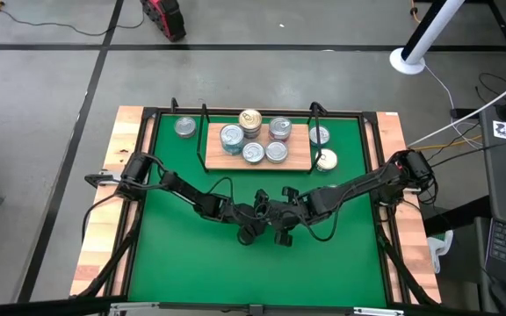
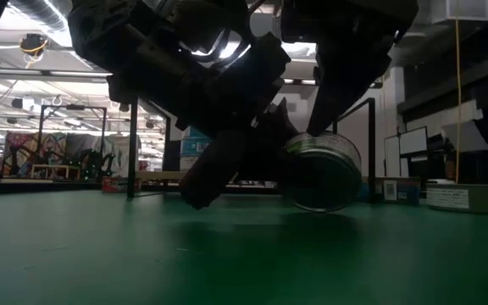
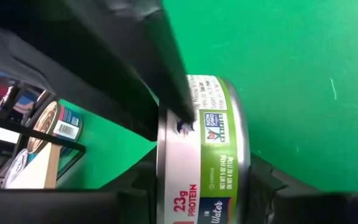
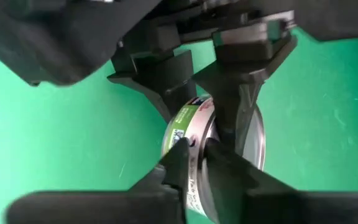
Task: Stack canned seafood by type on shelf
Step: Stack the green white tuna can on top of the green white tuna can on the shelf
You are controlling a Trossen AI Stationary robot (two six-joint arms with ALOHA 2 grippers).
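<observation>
One canned seafood tin [image 3: 213, 149] with a pale and green side label reading "23g PROTEIN" stands on edge at the middle of the green mat, also seen in the low view [image 2: 320, 169]. My left gripper [image 1: 251, 230] is shut on it. My right gripper [image 1: 281, 233] meets it from the other side with its fingers nearly together. The shelf [image 1: 299, 156], a wooden board with black wire posts, lies at the mat's far side. It carries several tins, one a gold-lidded tin [image 1: 250, 118] stacked on another. My left gripper [image 3: 204, 186] pinches the tin between its two fingers, one on each flat face [image 4: 253, 143], reaching across its height. The tin is on edge, its side label toward the wrist camera. Whether its lower rim [image 2: 316, 208] touches the mat, I cannot tell. My right gripper [image 4: 196, 152] has its nearly closed fingertips [image 4: 182, 152] against the tin's side label [image 3: 197, 118], near one rim, coming slanting down from the right.
One loose tin [image 1: 185, 127] lies on the mat left of the shelf, and two more [image 1: 320, 134] [image 1: 326, 160] lie at its right end. Black frame bars and wooden strips [image 1: 112, 175] border the mat. Open green mat lies near the table's near edge [image 1: 253, 272].
</observation>
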